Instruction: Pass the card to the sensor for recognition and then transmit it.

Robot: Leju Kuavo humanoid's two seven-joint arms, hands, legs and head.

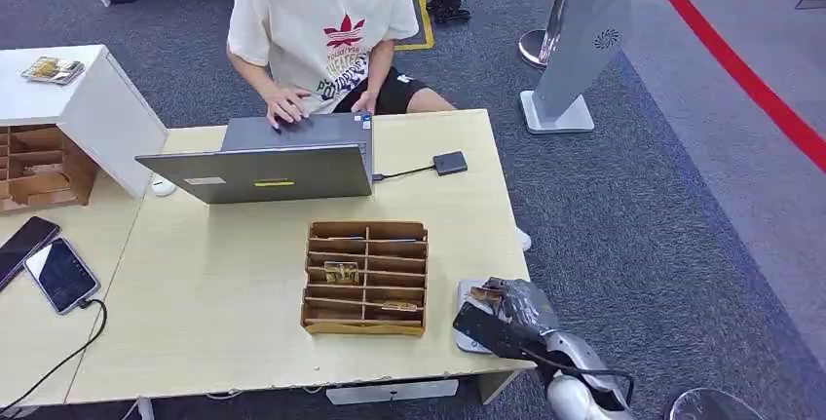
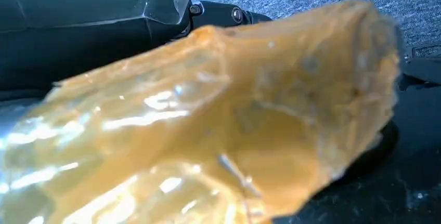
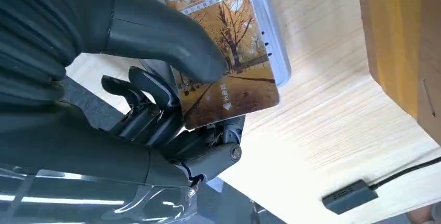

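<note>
Card [image 3: 229, 52] with an autumn-tree print sits pinched between the thick thumb and the darker fingers of the right robot hand [image 1: 506, 315], at the near right corner of the tabletop [image 1: 224, 293]. Right wrist view shows the card lying over a pale flat sensor [image 3: 270, 31], whose edge shows just past the card; whether the two touch I cannot tell. Head view puts that hand over the sensor, just right of the wooden card rack [image 1: 366, 278]. Left robot hand [image 2: 208, 125]: its wrist view is blurred by an amber, glossy wrap close to the lens, so whether it is released or clenched I cannot tell. A person sits at the far side, working on a laptop [image 1: 282, 157]; a small black box [image 1: 450, 163] on a cable lies near the laptop. Judged step: card presented for reading, hand-over not yet done. Risks: the thumb covers only a small part of the card face and the grasp is near the middle of one long side, so the card could pivot or slide out on lifting; a tilted card may fail to read; the sensor lies close to the tabletop's near edge, so a dropped card could fall to the carpet.
</note>
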